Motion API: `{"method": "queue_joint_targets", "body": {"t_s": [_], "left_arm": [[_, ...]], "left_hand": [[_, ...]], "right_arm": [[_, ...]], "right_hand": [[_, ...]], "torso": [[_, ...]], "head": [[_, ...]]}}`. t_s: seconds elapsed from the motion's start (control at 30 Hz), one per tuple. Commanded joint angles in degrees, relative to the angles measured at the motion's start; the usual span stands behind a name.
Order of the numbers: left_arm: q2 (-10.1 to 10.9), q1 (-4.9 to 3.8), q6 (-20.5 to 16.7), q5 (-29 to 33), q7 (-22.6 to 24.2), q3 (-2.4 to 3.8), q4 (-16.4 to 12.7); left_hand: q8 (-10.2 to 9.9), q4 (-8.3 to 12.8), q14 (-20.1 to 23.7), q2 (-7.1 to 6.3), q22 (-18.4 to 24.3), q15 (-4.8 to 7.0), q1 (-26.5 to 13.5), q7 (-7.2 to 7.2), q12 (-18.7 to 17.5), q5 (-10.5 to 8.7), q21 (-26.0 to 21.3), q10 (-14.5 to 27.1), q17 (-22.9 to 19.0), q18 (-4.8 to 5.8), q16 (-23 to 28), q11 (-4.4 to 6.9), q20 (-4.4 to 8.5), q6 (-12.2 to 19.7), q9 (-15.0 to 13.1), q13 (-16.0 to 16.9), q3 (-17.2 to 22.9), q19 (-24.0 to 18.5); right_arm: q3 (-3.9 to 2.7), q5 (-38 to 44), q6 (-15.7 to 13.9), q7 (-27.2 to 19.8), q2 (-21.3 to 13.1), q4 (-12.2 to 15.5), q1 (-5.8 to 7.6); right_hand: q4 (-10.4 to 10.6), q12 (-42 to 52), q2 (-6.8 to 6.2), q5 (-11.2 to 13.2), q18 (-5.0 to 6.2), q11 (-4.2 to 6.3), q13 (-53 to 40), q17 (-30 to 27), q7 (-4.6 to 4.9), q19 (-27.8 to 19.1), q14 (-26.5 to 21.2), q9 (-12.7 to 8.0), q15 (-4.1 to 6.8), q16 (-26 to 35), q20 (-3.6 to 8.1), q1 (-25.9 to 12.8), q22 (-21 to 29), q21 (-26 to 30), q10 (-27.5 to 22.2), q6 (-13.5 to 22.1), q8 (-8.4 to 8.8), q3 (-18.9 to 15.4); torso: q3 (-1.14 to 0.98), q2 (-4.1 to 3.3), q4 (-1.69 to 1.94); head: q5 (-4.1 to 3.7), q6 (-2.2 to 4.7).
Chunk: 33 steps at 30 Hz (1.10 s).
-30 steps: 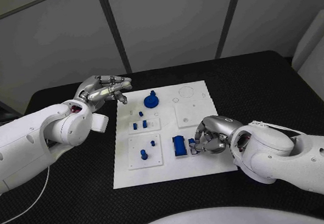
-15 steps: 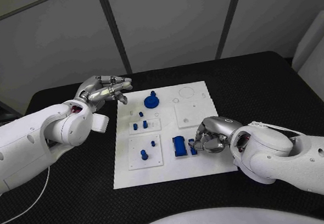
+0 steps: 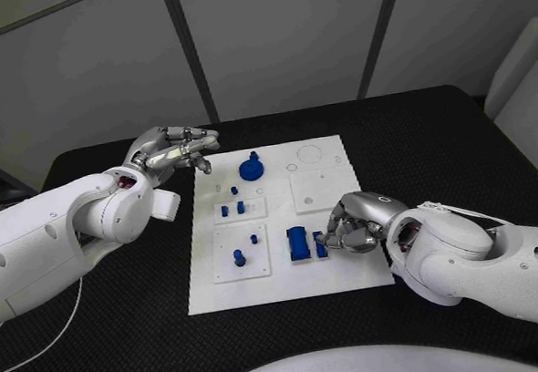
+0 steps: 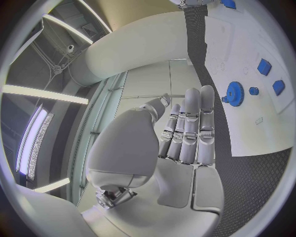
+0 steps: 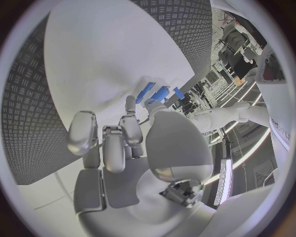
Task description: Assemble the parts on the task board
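Note:
The white task board (image 3: 346, 273) lies mid-table. On it are a blue gear (image 3: 252, 167), several small blue pegs (image 3: 226, 210) and a blue block (image 3: 299, 242). A small blue part (image 3: 320, 245) stands just right of that block. My right hand (image 3: 352, 224) is curled over the board's right side and has let go of this small part, its fingertips still beside it; the same blue pieces (image 5: 160, 94) show beyond its thumb. My left hand (image 3: 174, 149) hovers at the board's far left corner, holding nothing; its fingers (image 4: 188, 128) lie side by side, with the gear (image 4: 234, 92) beyond them.
Three raised white plates, two holding the pegs (image 3: 240, 252) and a bare one (image 3: 319, 189), sit on the board. Black table (image 3: 450, 145) surrounds the board, with free room on its right and near sides.
My right hand has stayed at the small blue part. The left hand has stayed where it was.

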<state>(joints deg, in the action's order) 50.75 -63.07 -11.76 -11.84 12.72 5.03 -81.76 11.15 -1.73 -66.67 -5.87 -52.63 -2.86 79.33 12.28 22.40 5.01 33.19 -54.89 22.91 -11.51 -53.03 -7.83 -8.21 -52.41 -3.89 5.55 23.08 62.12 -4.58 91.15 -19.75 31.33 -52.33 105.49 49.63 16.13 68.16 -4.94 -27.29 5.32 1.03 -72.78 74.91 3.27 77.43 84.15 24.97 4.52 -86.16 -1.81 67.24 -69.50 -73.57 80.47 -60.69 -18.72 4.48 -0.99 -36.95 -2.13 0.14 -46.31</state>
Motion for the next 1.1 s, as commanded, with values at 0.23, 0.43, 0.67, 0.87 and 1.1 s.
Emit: {"method": "queue_joint_targets", "body": {"t_s": [0.23,0.43,0.67,0.87,1.1], "left_arm": [[-0.49,-0.08,-2.16,0.96,2.56,0.04,1.00],[-1.67,-0.01,-4.74,4.27,5.76,0.04,2.60],[-5.24,0.59,-9.83,11.52,11.46,0.06,7.38],[-8.66,1.36,-10.00,15.09,13.96,0.09,11.62],[-13.29,2.09,-8.97,17.63,14.81,0.13,16.42]], "left_hand": [[0.27,-0.46,0.49,0.17,0.30,-0.02,-1.08,-0.11,0.56,-0.17,-0.51,0.68,-0.18,1.05,0.21,-0.01,-0.20,0.67,0.05,-0.03,-0.76,0.25],[0.99,-1.06,3.08,0.16,1.49,-0.17,-1.70,-0.44,1.38,-0.18,-2.40,0.55,-1.19,1.06,2.09,0.17,-0.45,0.33,-0.06,0.13,-2.22,-1.41],[1.25,-2.19,12.05,0.64,7.65,-2.31,-1.36,-0.67,-0.44,-0.12,-12.24,0.43,-8.64,1.77,17.22,-0.42,-2.39,0.00,0.14,-1.57,-4.10,-12.21],[-1.91,-3.47,15.40,0.82,17.83,-5.40,-1.36,-1.20,-6.28,-0.17,-25.02,0.12,-14.71,1.63,32.93,-1.82,-6.52,1.52,0.17,-1.96,-6.72,-24.16],[-5.29,-4.38,17.26,1.87,26.74,-7.46,-1.90,-2.25,-13.27,-0.16,-29.84,2.75,-18.97,1.37,42.91,-3.57,-8.43,1.97,0.17,-1.97,-12.01,-29.98]], "right_arm": [[-0.06,-30.04,-13.20,-28.43,-1.38,-7.14,2.29],[-0.08,-50.55,-8.26,-40.87,0.85,-16.16,5.43],[-0.95,-63.14,-3.66,-48.74,7.76,-28.55,6.64],[-3.24,-69.32,-0.89,-52.33,14.46,-38.74,6.81],[-4.11,-71.79,2.23,-54.42,19.53,-46.64,6.83]], "right_hand": [[-2.02,-25.88,-0.12,8.56,4.24,-3.36,19.89,-10.54,3.96,-15.20,-1.03,-2.79,-2.72,15.01,-2.60,9.67,22.58,21.15,-14.60,7.08,6.41,-1.92],[-3.75,-41.59,1.49,15.72,4.61,-5.71,33.45,-39.58,5.94,-24.28,-15.30,-4.94,-5.18,48.73,-4.96,17.41,34.29,36.87,-22.98,7.87,9.25,0.20],[-2.74,-57.53,0.78,16.98,4.86,-9.03,56.91,-56.20,7.11,-29.93,-23.78,-10.50,-10.51,74.13,-10.58,20.38,45.58,53.20,-19.93,6.29,14.31,2.40],[-4.26,-61.69,1.70,16.96,5.19,-9.65,65.24,-62.78,7.64,-29.32,-23.82,-14.14,-11.87,80.91,-12.17,20.00,50.84,59.66,-19.44,6.21,15.14,2.40],[-6.35,-63.99,2.45,16.98,5.33,-9.87,69.15,-67.61,7.84,-25.73,-22.08,-17.09,-12.00,82.52,-12.22,18.58,54.84,63.31,-18.39,6.12,15.14,1.71]], "torso": [[0.19,1.06,-0.08],[0.52,2.57,-0.03],[1.23,5.09,-0.54],[1.40,6.06,-0.83],[1.33,6.39,-0.52]], "head": [[-0.38,1.34],[-0.31,3.67],[0.26,7.03],[0.63,10.17],[1.03,12.17]]}}
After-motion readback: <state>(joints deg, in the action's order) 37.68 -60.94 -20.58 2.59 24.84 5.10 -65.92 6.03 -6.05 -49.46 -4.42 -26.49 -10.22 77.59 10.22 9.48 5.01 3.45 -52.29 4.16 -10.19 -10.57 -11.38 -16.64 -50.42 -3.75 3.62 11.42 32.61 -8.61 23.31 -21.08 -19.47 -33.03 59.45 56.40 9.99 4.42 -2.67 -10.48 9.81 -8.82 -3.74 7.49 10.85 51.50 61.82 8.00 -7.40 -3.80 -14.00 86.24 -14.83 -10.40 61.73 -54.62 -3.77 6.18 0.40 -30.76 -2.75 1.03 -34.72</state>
